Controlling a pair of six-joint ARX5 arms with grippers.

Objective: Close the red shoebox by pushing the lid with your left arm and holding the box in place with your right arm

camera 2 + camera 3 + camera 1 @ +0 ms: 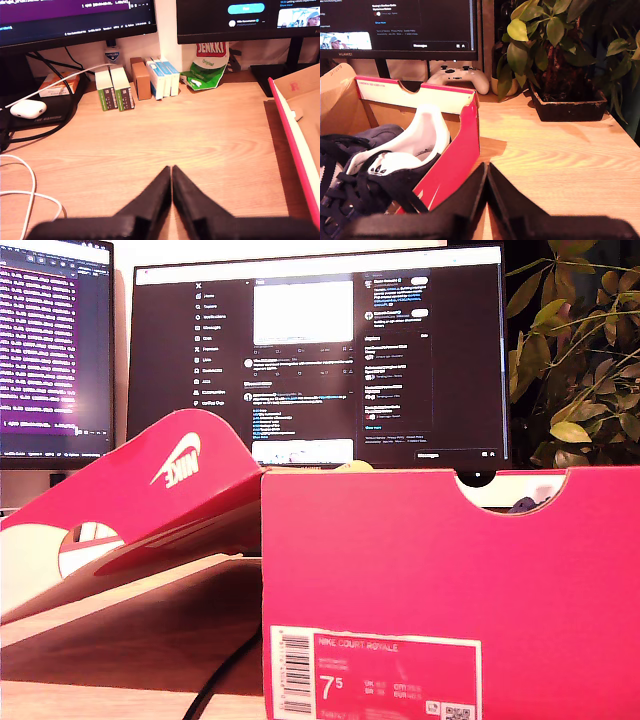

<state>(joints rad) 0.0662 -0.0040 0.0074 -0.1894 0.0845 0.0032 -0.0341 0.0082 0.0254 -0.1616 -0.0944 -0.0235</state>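
The red shoebox [450,580] is being shown open on the desk, its lid [150,500] flung back, tilted.

1. The red shoebox's lid [150,495] has NIKE and the swoosh in white.
2. The red label [372,672] on the box end reads "NIKE COURT ROYALE" and a big 7.5.
3. Green bag [206,65] says JENKKI, "Original".
4. Monitor [400,25] bezel says HUAWEI.

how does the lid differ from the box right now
The lid is flipped open and tilted back; the box stands upright. The lid shows a white Nike logo; the box end carries a red size label. The box holds dark shoes; the lid holds nothing. Both are red cardboard.
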